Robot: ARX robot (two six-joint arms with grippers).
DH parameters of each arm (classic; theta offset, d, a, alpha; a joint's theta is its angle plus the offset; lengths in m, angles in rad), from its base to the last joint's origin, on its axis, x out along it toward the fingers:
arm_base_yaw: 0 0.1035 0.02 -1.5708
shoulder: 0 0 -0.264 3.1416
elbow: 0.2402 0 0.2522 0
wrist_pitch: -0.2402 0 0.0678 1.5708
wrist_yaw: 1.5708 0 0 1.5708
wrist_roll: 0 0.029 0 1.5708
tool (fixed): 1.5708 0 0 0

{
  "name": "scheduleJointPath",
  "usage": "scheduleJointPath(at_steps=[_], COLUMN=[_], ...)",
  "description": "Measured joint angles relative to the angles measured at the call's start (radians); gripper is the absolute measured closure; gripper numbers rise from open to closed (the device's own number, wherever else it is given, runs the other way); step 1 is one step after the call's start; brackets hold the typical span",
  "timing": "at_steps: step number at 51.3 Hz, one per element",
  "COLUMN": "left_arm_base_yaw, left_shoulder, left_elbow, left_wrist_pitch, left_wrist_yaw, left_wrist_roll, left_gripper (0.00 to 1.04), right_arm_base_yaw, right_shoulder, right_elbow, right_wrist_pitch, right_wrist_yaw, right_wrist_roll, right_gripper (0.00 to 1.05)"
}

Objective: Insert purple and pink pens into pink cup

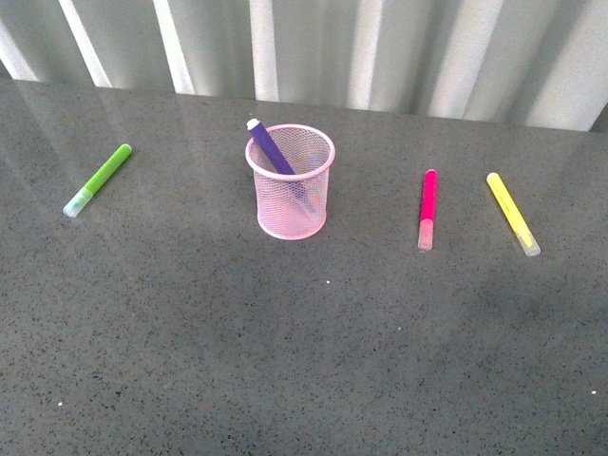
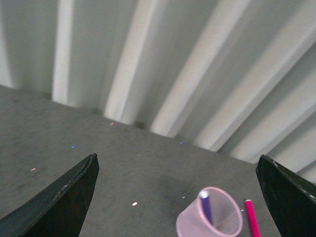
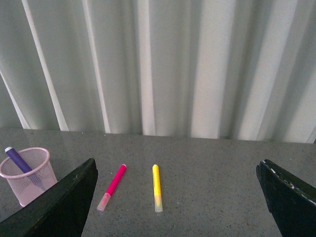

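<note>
My left gripper (image 2: 177, 159) has its jaws spread wide, both dark fingers (image 2: 64, 197) pointing forward, and the wrist is rolled to one side. My right gripper (image 3: 177, 164) is spread just as wide, its wrist held level.

text: none readable | labels: none | numbers: none
</note>
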Motion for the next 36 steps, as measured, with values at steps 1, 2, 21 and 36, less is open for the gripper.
scheduleJointPath(at_steps=[1, 2, 21, 36], left_arm_base_yaw=[0.012, 0.031, -0.029, -0.030], left_shoulder=[-0.011, -0.028, -0.245, -0.439], left_elbow=[-0.008, -0.023, -0.267, -0.373], left_wrist_pitch=[-0.007, -0.017, 0.072, -0.020], left_wrist_yaw=[0.003, 0.008, -0.182, -0.186], left_wrist_roll=[0.002, 0.005, 0.299, 0.312], left_gripper=[0.07, 0.07, 0.76, 1.01], right_arm_base_yaw=[0.000, 0.000, 0.000, 0.000], right_shoulder=[0.000, 0.000, 0.000, 0.000], right_elbow=[0.000, 0.000, 0.000, 0.000], right_wrist_pitch=[0.000, 0.000, 0.000, 0.000], right_wrist_yaw=[0.000, 0.000, 0.000, 0.000], right_wrist_roll=[0.000, 0.000, 0.000, 0.000], right_gripper=[0.07, 0.07, 0.07, 0.07])
